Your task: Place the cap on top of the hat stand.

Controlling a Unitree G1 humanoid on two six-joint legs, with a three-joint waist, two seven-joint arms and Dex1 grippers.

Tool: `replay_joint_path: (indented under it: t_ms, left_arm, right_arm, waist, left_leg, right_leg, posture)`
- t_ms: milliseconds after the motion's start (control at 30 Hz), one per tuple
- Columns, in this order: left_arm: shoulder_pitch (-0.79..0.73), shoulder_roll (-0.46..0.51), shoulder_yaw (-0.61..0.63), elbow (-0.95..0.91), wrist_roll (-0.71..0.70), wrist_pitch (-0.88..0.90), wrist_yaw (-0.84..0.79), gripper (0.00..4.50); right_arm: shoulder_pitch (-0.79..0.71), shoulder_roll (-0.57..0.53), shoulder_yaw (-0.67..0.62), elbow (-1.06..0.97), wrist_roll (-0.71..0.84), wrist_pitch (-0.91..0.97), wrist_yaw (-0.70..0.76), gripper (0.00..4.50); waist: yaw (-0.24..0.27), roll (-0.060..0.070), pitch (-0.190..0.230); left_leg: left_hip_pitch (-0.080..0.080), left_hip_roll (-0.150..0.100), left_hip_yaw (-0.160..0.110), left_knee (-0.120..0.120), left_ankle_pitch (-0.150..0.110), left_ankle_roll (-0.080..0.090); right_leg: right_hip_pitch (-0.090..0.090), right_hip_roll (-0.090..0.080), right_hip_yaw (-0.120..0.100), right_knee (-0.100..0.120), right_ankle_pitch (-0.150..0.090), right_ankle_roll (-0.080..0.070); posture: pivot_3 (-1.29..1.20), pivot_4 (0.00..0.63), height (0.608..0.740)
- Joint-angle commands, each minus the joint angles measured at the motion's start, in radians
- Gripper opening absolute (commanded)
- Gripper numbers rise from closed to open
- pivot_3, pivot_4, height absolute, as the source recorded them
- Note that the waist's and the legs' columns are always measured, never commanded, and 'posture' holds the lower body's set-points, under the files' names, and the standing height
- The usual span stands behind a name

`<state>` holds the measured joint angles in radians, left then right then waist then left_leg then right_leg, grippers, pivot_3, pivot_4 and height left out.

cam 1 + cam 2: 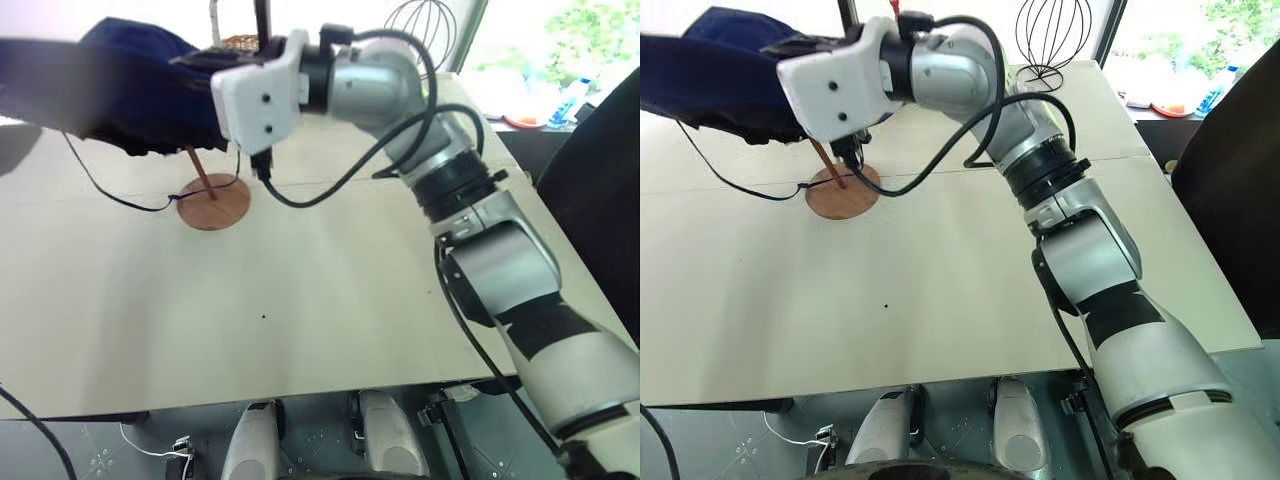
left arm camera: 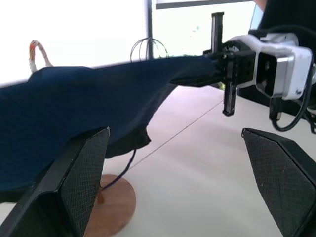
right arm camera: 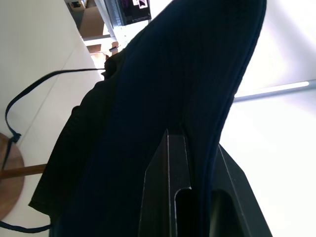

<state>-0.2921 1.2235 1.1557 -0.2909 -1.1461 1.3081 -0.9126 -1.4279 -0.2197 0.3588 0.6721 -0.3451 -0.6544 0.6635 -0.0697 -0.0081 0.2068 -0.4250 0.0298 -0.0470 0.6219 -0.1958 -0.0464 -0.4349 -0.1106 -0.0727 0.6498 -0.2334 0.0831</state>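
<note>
While your right gripper reaches in level from the right, its two black fingers are pressed together on the brim of the cap, so the navy fabric is pinched between them and the cap hangs above the table, not lying on it. You can see the wide floppy brim spread out sideways from that pinch, drooping over the hat stand, which sits on the far left part of the table. Of the stand you get the round wooden base flat on the tabletop and the lower part of the thin slanted rod rising under the fabric; its top is covered by the cap, so you cannot tell whether the two touch. Your cap's thin chin cord loops down onto the table and ends near the base. Your left gripper has its fingers spread wide apart, holding nothing, close beside the hanging brim. A black wire stand sits at the table's far edge
</note>
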Motion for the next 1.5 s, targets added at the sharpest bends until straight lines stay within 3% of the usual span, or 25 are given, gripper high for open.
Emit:
replay_joint_path:
  t_ms: [33,267,467,667,867,967,1200,1500]
  left_arm:
    - [0.035,0.052,0.200,-0.035,-0.040,0.133,0.008,4.50]
    - [0.149,0.110,0.434,0.007,0.051,0.270,-0.018,4.50]
    - [0.331,0.107,0.524,0.033,0.202,0.192,-0.107,4.50]
    - [0.483,0.103,0.578,0.101,0.329,0.083,-0.222,4.50]
    - [0.494,0.096,0.528,0.128,0.368,0.004,-0.259,4.50]
    - [0.470,0.081,0.470,0.129,0.359,-0.026,-0.257,4.50]
    - [0.437,0.063,0.357,0.135,0.364,-0.091,-0.263,4.50]
    - [0.369,0.109,0.240,0.213,0.392,-0.164,-0.284,4.50]
  right_arm:
    - [0.049,-0.010,0.019,-0.039,-0.019,-0.074,-0.035,0.10]
    - [0.156,-0.028,0.086,-0.061,-0.122,-0.221,-0.105,0.10]
    - [0.190,-0.062,0.156,-0.088,-0.392,-0.335,-0.329,0.10]
    - [0.148,-0.075,0.201,-0.040,-0.573,-0.331,-0.553,0.10]
    - [0.081,-0.058,0.204,0.030,-0.583,-0.293,-0.631,0.10]
    - [0.061,-0.061,0.202,0.060,-0.554,-0.297,-0.621,0.96]
    - [0.102,-0.094,0.191,0.012,-0.461,-0.323,-0.542,4.43]
    - [0.198,-0.179,0.158,-0.113,-0.331,-0.325,-0.427,4.48]
  waist:
    - [0.000,-0.001,0.000]
    - [-0.001,-0.002,0.000]
    - [-0.001,-0.002,0.000]
    - [-0.002,-0.004,-0.001]
    - [-0.002,-0.006,-0.002]
    - [-0.002,-0.007,-0.002]
    - [-0.002,-0.010,-0.002]
    - [-0.001,-0.011,-0.003]
  left_leg:
    - [0.000,0.000,0.000,0.000,0.000,0.000]
    - [0.000,0.001,0.000,0.000,0.000,0.000]
    - [0.001,0.001,0.000,0.000,0.000,0.000]
    - [0.000,0.001,0.001,-0.002,0.001,-0.002]
    - [0.000,0.001,0.001,-0.007,0.005,-0.009]
    - [0.001,0.001,0.001,-0.007,0.005,-0.009]
    - [0.001,0.002,0.001,-0.008,0.005,-0.009]
    - [0.001,0.003,0.001,-0.008,0.005,-0.009]
  right_leg:
    - [0.000,0.000,0.000,0.000,0.000,0.000]
    - [0.000,0.001,0.000,0.000,0.000,0.000]
    - [-0.001,0.001,0.001,0.000,-0.003,-0.002]
    - [-0.003,0.002,0.002,0.000,-0.002,-0.005]
    - [-0.005,0.002,0.003,0.000,-0.002,-0.006]
    - [-0.005,0.002,0.003,0.000,-0.002,-0.006]
    - [-0.004,0.003,0.003,0.000,-0.001,-0.007]
    - [-0.004,0.003,0.003,0.000,-0.001,-0.007]
  posture:
    - [0.00,0.150,0.735]
    - [0.00,0.150,0.735]
    - [0.00,0.150,0.735]
    - [0.00,0.150,0.735]
    - [0.00,0.150,0.735]
    - [0.00,0.150,0.735]
    - [0.00,0.150,0.735]
    - [0.00,0.150,0.735]
